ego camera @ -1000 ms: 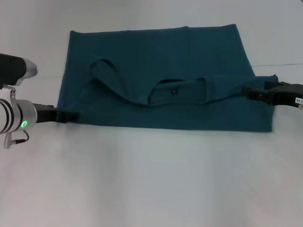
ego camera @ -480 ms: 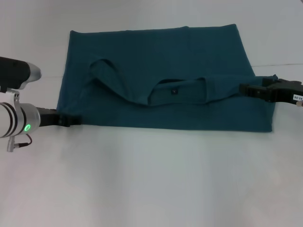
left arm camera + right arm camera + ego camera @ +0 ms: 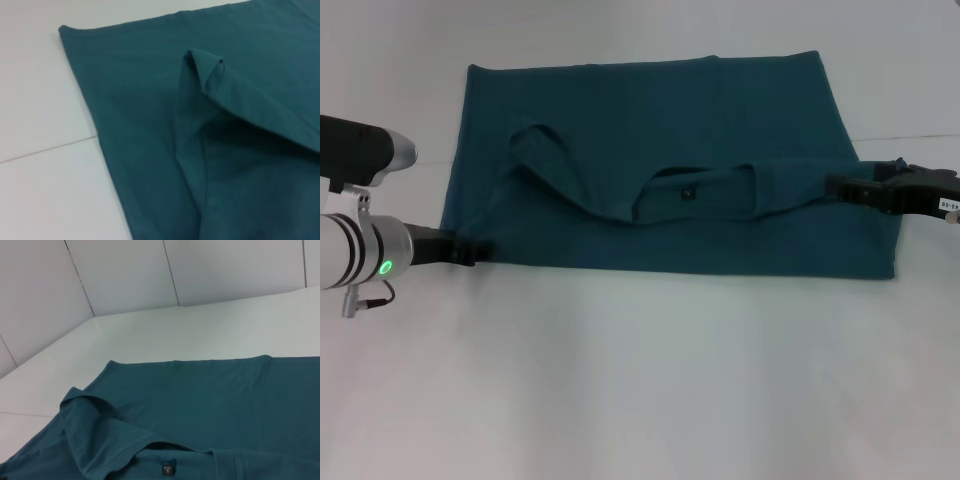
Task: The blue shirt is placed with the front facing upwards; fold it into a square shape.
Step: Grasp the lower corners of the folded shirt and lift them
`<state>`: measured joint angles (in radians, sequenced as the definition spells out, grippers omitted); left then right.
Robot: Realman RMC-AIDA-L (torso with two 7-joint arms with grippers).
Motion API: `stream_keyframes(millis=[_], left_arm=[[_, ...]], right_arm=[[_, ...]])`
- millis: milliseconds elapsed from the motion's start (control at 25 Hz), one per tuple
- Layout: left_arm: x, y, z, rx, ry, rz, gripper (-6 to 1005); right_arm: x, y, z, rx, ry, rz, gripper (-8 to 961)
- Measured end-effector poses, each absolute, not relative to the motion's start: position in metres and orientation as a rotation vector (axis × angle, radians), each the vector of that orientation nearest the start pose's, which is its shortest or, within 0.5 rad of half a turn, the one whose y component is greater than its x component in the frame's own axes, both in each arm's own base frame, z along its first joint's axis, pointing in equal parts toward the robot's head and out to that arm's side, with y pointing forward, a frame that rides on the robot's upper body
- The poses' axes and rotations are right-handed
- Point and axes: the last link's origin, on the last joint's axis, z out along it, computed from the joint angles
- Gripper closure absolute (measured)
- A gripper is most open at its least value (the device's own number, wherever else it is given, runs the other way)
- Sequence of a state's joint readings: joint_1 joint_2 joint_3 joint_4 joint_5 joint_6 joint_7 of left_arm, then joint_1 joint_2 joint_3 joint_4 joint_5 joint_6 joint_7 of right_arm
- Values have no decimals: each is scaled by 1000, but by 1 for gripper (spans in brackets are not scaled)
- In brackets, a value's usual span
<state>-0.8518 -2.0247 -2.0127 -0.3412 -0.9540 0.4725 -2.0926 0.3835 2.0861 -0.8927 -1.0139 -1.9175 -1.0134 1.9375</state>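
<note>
both grippers [image 3: 470, 248] [image 3: 838, 188] touch the blue shirt's [image 3: 650, 120] side edges

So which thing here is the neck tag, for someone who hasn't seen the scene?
On the white table lies the blue shirt, folded into a wide band. Near its middle, inside the curved collar opening, sits the neck tag: a small dark patch, the only non-teal mark on the cloth.

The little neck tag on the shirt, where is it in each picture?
Head view: the neck tag sits mid-shirt, below the folded collar edge.
Left wrist view: not in it.
Right wrist view: at the bottom edge.
Shared landmark: the folded sleeve.
</note>
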Motion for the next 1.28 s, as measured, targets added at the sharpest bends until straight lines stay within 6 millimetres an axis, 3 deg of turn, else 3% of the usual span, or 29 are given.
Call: stream_keyframes(millis=[400,640,960,1280], left_arm=[[-278,453,-28,-2093,-1007,0,687],[-280,451,-30,-2095,-1009,6,883],[-279,450,-31,-2104,-1004,4,980],[-280,441,-17,-2110,-998,-75,974]], right_arm=[[288,379,65,-2092,1011,539,25],[288,379,65,-2094,1011,539,26],[289,378,65,-2093,1014,538,27],[295,375,66,-2081,1026,522,28]])
